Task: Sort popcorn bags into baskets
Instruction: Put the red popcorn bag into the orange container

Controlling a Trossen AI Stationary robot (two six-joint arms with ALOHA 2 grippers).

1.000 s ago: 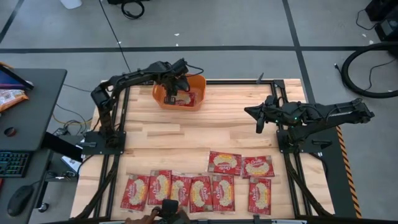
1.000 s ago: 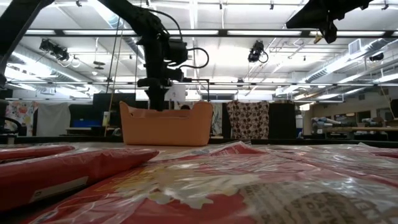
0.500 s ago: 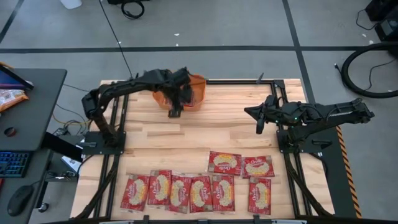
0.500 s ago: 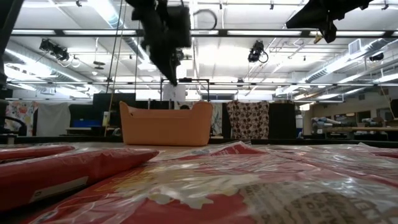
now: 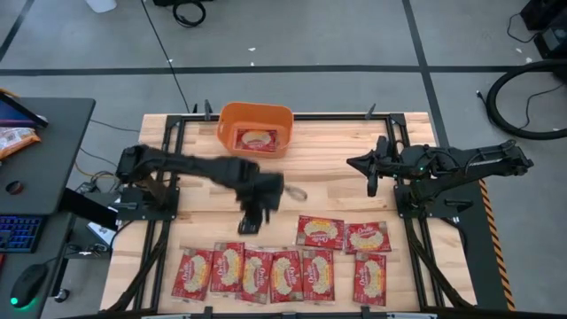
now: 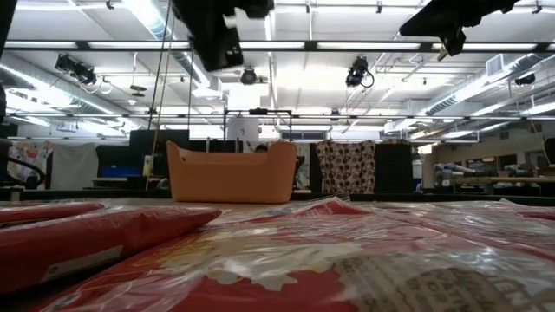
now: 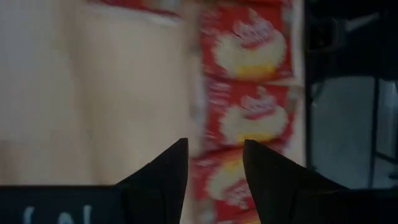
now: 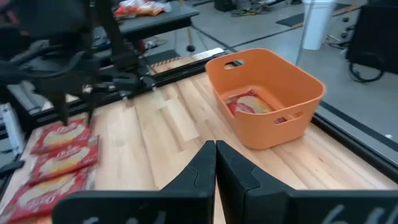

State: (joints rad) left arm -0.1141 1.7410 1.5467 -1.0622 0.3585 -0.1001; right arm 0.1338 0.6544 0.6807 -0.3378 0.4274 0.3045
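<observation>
Red film packets, the popcorn bags (image 5: 275, 273), lie in a row just ahead of the left gripper (image 5: 251, 217) in the high view, two more beside it; one sits in the orange basket (image 5: 256, 129) well behind. The right gripper (image 5: 371, 175) waits apart.

Low view: the basket (image 6: 231, 174) stands far off beyond glossy bags (image 6: 286, 260).

Left wrist view: the left gripper (image 7: 214, 165) is parted and empty above the bags (image 7: 254, 118). They look light, limp and slippery; pinching a short edge seems safest.

Right wrist view: the right gripper (image 8: 215, 158) is clenched, empty.
</observation>
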